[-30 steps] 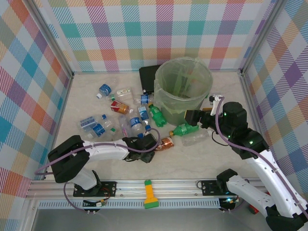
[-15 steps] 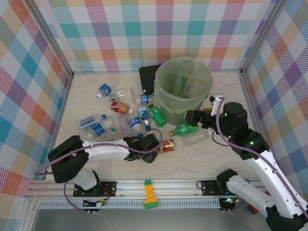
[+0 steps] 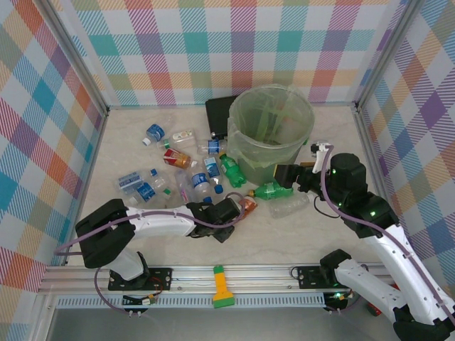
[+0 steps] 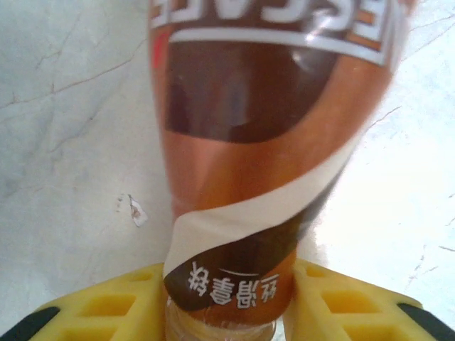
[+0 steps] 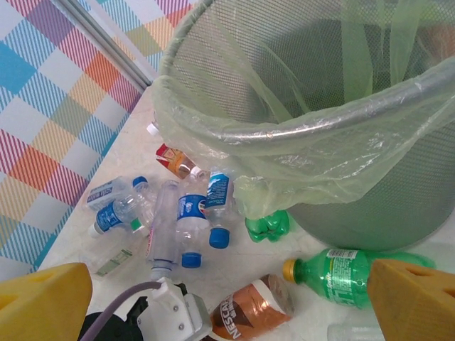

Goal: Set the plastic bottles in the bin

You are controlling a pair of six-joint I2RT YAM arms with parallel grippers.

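Over the tabletop (image 4: pixel 71 142), copper-brown bottle (image 4: pixel 263 142) points neck-first into left end effector (image 4: pixel 226 312).

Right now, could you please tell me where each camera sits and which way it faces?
Top external: above and behind, looking down on the table and bin; both arms show.
Left wrist: on the left arm, facing the copper-brown bottle held in the left jaws.
Right wrist: on the right arm, facing the bin past the open right jaws.
Shared: all three show the copper-brown bottle.
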